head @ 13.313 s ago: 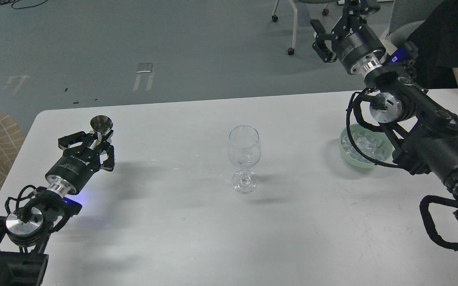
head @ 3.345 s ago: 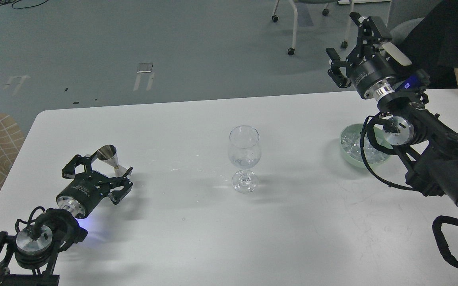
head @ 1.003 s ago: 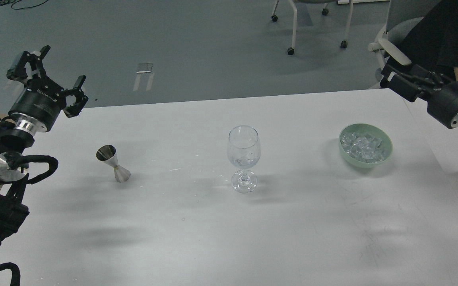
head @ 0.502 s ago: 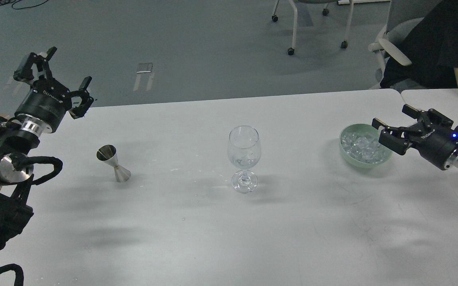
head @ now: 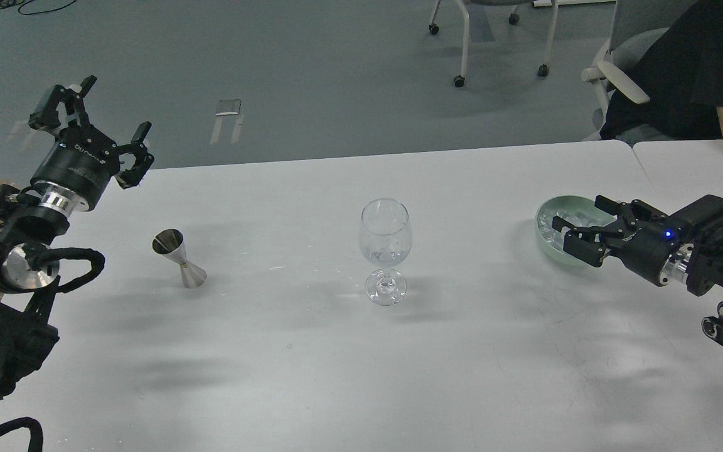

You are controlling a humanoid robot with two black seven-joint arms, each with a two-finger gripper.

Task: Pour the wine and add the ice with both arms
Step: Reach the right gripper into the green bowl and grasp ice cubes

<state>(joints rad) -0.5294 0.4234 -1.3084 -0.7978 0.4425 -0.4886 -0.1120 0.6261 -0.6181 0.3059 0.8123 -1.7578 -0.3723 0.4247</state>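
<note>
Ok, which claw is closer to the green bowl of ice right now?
Right. The right claw sits open at the green bowl, over its near rim. The left claw is raised, open, beyond the jigger, far across the table.

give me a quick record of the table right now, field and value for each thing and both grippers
table: white, holds everything below
wine glass: upright, centre, cubes low in the bowl
jigger: upright, left of glass, set down
green bowl: right of glass, ice inside
left gripper: open, raised, empty
right gripper: open, at the bowl
</note>
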